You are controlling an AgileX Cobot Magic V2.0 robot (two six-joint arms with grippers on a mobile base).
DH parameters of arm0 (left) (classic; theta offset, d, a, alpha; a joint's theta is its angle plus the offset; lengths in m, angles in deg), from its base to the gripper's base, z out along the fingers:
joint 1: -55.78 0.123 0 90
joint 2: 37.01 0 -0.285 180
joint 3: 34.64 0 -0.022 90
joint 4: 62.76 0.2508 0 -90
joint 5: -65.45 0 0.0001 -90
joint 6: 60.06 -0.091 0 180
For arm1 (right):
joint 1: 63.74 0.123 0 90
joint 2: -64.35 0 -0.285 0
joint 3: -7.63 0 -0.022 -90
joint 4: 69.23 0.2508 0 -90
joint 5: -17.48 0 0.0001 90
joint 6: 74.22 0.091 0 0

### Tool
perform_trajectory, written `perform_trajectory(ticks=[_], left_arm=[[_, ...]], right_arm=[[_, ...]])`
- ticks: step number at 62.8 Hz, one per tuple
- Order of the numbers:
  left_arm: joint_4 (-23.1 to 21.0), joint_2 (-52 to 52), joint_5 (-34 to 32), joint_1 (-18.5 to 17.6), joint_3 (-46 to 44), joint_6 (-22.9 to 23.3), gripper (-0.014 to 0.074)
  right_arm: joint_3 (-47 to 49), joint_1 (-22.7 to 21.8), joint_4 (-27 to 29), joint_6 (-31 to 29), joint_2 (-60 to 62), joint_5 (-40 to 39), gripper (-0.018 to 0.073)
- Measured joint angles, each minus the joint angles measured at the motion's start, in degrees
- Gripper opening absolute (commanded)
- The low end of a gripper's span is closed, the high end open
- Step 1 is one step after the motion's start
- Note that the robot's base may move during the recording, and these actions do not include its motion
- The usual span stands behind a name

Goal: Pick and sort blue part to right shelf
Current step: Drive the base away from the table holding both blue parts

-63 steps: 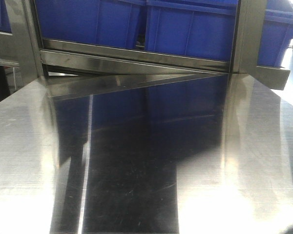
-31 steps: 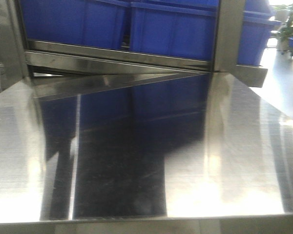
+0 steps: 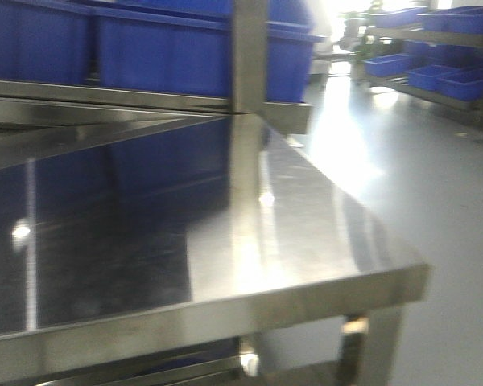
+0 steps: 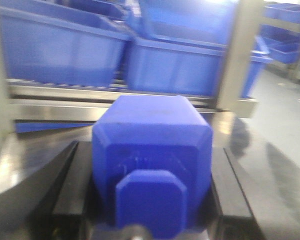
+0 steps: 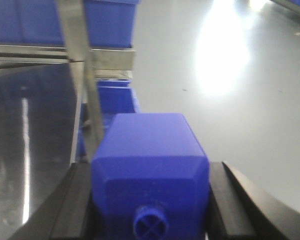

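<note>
Both level: left claw (image 4: 149, 152) around blue part (image 4: 152, 127), right claw (image 5: 151, 167) around knobbed block (image 5: 150, 142)

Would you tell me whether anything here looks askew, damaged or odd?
Nothing stands out: the blue part sits squarely in the left gripper, the knobbed blue block squarely in the right gripper, neither visibly damaged.

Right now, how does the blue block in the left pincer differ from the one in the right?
The left block, in the left pincer, ends in a wide, flat, squarish step; the right block, in the right pincer, ends in a small round knob. Blue crates fill the view behind the left block; mostly floor lies behind the right block. Both are solid blue, boxy, bevelled, and clamped between black fingers.
</note>
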Motion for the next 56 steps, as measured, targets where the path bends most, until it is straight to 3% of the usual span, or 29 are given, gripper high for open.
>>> perform_trajectory(ticks=[56], left_arm=[[0.0, 0.0, -0.07, 0.0, 0.0, 0.0, 0.021]], right_arm=[[0.0, 0.0, 0.0, 0.0, 0.0, 0.0, 0.0286]])
